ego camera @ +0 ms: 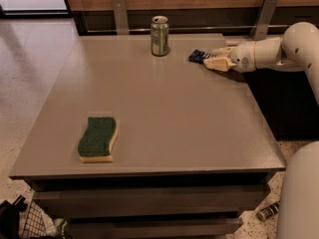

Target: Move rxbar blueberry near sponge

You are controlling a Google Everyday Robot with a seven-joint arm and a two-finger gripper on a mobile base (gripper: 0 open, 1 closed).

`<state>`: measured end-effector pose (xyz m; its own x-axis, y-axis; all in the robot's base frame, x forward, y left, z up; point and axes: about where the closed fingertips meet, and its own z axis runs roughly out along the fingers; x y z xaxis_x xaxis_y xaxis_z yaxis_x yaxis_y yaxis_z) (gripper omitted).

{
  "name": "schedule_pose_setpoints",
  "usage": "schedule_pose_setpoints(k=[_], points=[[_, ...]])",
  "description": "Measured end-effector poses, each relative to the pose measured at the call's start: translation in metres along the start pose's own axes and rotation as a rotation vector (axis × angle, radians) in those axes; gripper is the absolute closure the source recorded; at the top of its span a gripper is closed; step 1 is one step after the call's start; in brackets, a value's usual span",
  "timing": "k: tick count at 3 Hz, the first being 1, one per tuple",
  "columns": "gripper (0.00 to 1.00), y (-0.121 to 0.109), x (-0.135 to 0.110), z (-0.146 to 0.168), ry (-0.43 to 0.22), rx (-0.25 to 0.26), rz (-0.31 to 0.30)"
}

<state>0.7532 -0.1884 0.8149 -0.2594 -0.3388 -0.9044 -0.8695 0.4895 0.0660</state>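
The rxbar blueberry [199, 56], a dark blue wrapper with white lettering, is at the table's far right, just right of the can. My gripper [210, 57] reaches in from the right, and its cream fingers [217, 63] are shut on the bar's right end, so only the left end shows. The bar is at or just above the tabletop. The sponge [97, 138], with a green top and pale yellow base, lies flat near the front left of the table, far from the bar and the gripper.
A green drink can [159, 36] stands upright at the back centre, close to the left of the bar. The grey table [174, 113] has metal brackets [119, 14] and a wooden wall behind it. The white arm [294, 46] spans the right edge.
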Motion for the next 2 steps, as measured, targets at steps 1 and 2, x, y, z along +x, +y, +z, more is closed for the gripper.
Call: schedule_pose_setpoints(k=[1, 2], points=[[1.0, 0.0, -0.0001, 0.0, 0.0, 0.0, 0.0], [1.0, 0.0, -0.0001, 0.0, 0.0, 0.0, 0.0]])
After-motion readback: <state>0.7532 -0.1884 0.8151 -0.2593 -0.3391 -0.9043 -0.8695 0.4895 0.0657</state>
